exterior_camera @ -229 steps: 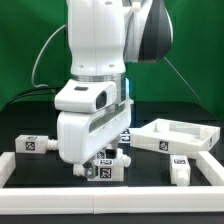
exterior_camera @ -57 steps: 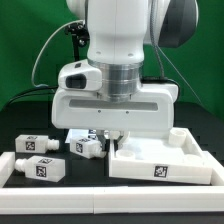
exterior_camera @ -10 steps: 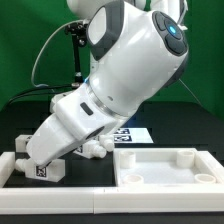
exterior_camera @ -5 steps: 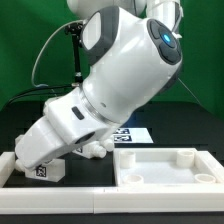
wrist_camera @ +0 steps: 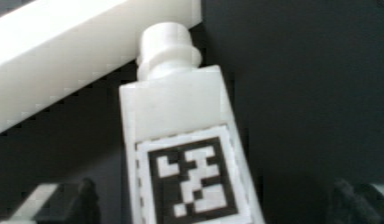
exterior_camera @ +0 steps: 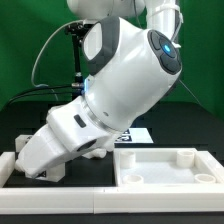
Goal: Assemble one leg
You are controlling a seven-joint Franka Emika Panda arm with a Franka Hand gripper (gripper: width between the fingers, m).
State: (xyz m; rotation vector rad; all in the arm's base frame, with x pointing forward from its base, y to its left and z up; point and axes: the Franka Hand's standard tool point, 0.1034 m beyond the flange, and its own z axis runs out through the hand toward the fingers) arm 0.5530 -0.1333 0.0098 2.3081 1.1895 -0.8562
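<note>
The arm [exterior_camera: 120,90] leaned hard down toward the exterior view's left, and its bulk blocked nearly everything beneath it; from that camera the fingertips could not be seen at all, and the part under them only partly. In the wrist view there was the leg [wrist_camera: 180,115], lying flat on the black table [wrist_camera: 313,90], tag [wrist_camera: 189,170] facing up; its round stub [wrist_camera: 168,45] pointed toward a white bar [wrist_camera: 64,55] cut off by the frame edge, too blurred to identify. The gripper [wrist_camera: 210,200] was spread wide; a dark finger [wrist_camera: 64,200] stood on each side of the leg, clear gaps both ways, nothing grasped. Outside, the rimmed white panel [exterior_camera: 165,172] sat at the exterior view's right; the marker board [exterior_camera: 137,133] peeked out behind the arm, mostly covered; a lumpy white part [exterior_camera: 97,150] beside the wrist was too hidden to name.
</note>
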